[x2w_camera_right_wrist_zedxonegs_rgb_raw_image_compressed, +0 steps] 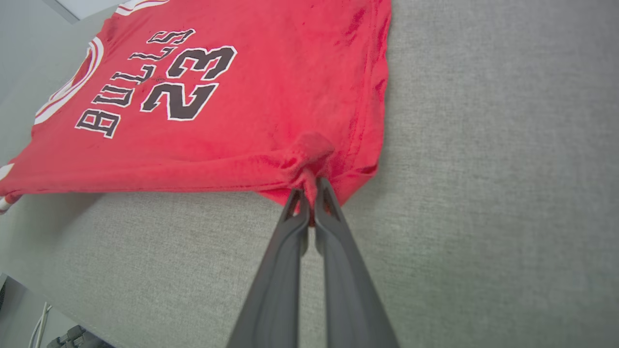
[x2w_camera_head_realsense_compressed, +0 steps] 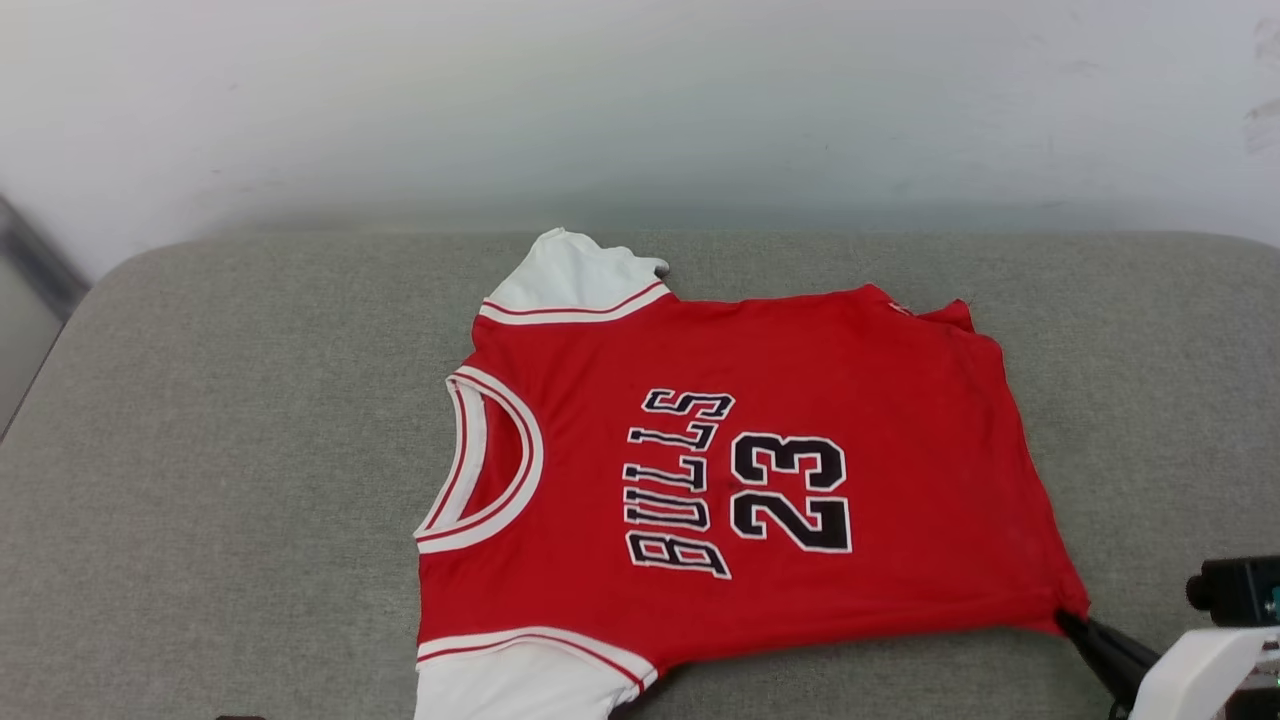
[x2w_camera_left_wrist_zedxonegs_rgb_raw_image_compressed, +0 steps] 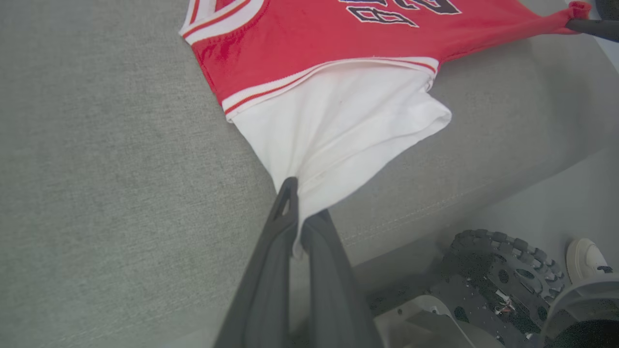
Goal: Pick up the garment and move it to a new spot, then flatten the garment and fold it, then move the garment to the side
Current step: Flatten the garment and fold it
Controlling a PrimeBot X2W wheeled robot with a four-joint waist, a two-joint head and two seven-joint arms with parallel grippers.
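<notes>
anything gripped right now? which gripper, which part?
Both hold the garment. The left gripper is shut on the edge of the near white sleeve. The right gripper is shut on the bunched red hem corner.

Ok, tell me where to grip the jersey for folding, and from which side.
Likely its near edge, from the robot's side: left gripper on the white sleeve, right gripper on the hem corner. The garment lies flat, that edge closest.
</notes>
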